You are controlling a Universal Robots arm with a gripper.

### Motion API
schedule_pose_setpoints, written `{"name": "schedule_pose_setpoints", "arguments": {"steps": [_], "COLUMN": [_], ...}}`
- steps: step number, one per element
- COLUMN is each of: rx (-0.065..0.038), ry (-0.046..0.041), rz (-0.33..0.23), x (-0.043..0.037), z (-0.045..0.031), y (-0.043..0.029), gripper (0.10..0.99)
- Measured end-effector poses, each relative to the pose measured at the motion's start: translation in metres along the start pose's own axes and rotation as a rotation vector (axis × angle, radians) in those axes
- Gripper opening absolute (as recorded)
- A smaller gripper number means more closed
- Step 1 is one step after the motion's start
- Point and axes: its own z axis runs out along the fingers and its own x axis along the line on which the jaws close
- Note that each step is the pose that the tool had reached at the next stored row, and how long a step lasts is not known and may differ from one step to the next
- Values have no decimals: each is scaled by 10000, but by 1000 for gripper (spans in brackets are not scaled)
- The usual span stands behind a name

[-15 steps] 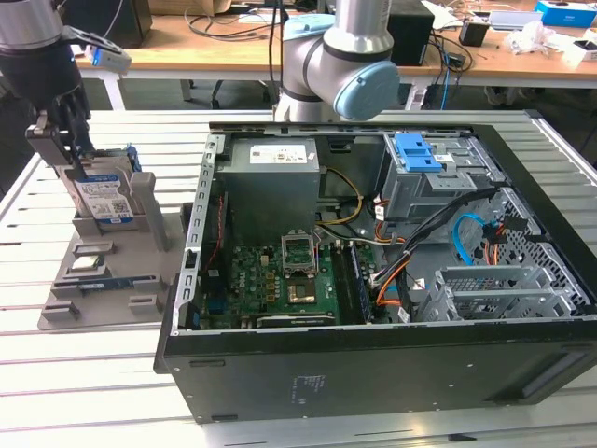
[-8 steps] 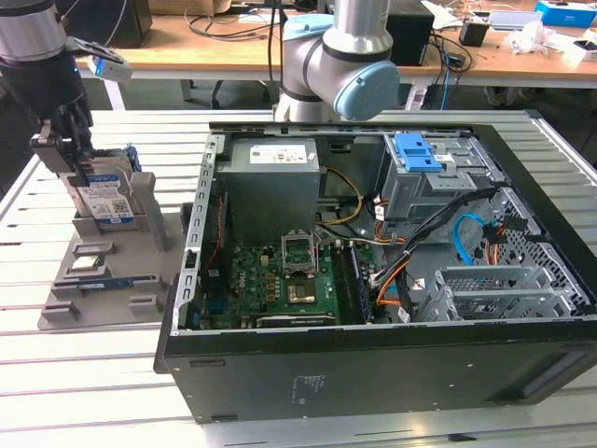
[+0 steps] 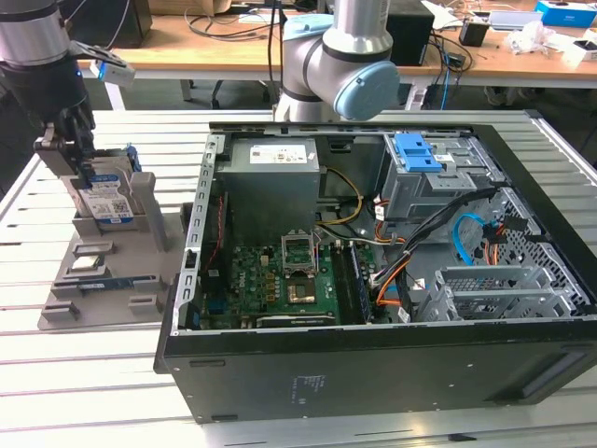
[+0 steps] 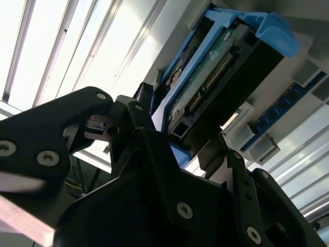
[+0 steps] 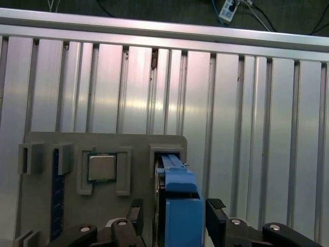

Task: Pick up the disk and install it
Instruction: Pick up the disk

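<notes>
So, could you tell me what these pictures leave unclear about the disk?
- Exterior view: the gripper covers part of the disk, and the grey holder hides its lower edge.
- First wrist view: the disk is cut off by the picture's edge.
- Second wrist view: the gripper's black body hides the disk's near end.

Bright, even light w/ strong glare on table slats (image 5: 139, 103), soft shadows.

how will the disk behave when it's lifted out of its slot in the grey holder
The disk looks like a rigid metal block, so it should stay stiff and probably feel heavy for its size. Standing on edge in the grey holder, it could tip if freed.
</notes>
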Motion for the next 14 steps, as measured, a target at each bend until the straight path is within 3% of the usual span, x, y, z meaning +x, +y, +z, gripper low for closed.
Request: {"name": "schedule_pose_setpoints", "arguments": {"steps": [2, 9, 14], "rx": [1, 0, 1], "ry": [0, 0, -2], "rz": [0, 0, 0], "x": [-35, -45, -50], "z": [2, 1, 2], "y": [-3, -3, -3], "gripper": [600, 600, 400]}}
